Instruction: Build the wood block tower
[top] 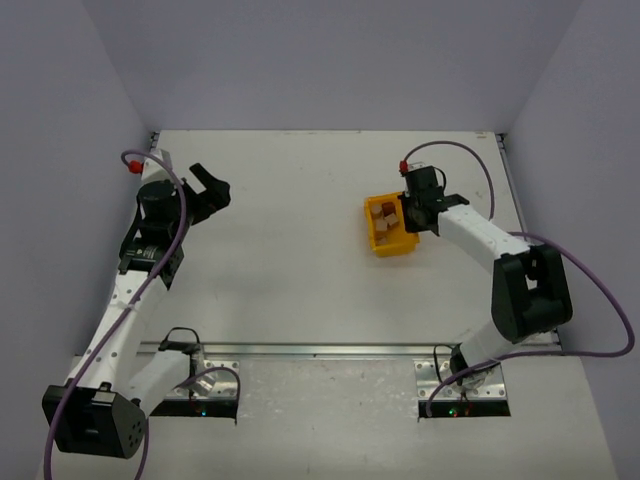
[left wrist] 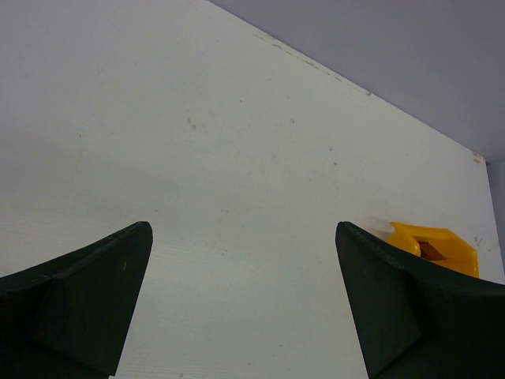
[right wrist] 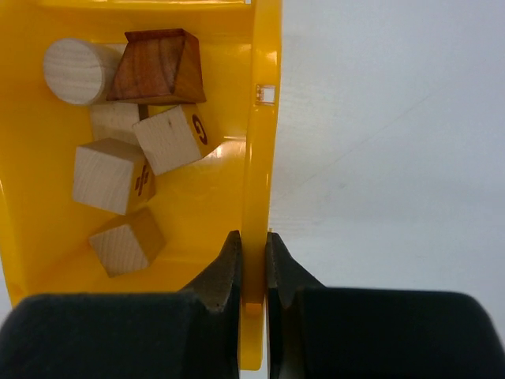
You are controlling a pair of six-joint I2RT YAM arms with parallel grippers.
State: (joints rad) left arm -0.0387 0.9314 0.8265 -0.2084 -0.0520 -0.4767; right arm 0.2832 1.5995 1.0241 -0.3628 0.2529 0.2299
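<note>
On the right half of the table [top: 300, 280], the yellow bin [right wrist: 260, 142] holds the wooden blocks [right wrist: 170, 138], which lie jumbled and unstacked.

Bin contents, from the right wrist view:
- reddish-brown wedge-sided piece [right wrist: 160, 67] at the far end
- pale round piece [right wrist: 77, 71] just beside it
- pale cubes [right wrist: 110, 175] nearer, two with dark printed marks

On the right gripper [right wrist: 252, 257], the jaws are pinched narrow on the bin's side wall. One finger is inside and one outside, both touching the plastic.

The left gripper [left wrist: 245, 237] is spread wide and grips nothing. It hangs over bare table on the left, well apart from the bin. A corner of the bin shows past one finger.
</note>
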